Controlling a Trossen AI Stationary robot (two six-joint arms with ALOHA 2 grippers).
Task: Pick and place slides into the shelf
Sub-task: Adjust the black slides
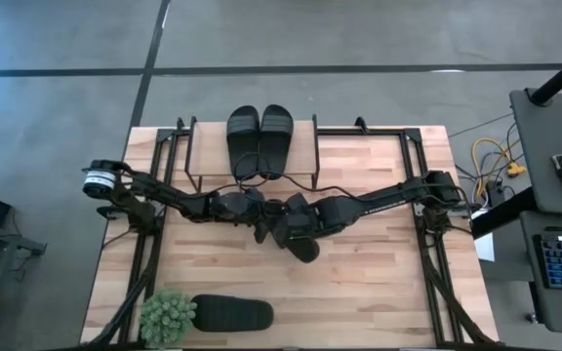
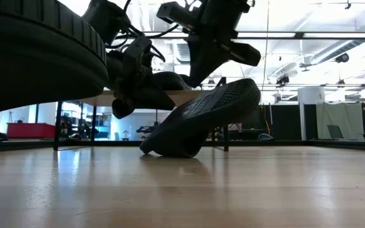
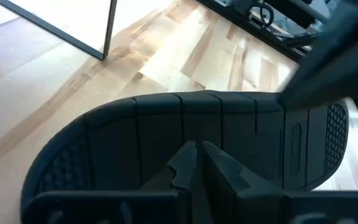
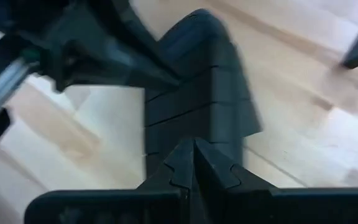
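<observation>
At centre frame both grippers, left (image 1: 260, 231) and right (image 1: 283, 229), are clamped on one tilted slide (image 1: 302, 244). Two slides (image 1: 259, 141) sit on the shelf (image 1: 203, 156); a fourth (image 1: 230, 314) waits lower left.

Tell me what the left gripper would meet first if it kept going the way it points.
Most likely the black slide: in the left wrist view its grooved sole fills the view just ahead of the left gripper, whose jaws look nearly closed. Whether they already touch is unclear; depth is hard to judge.
</observation>
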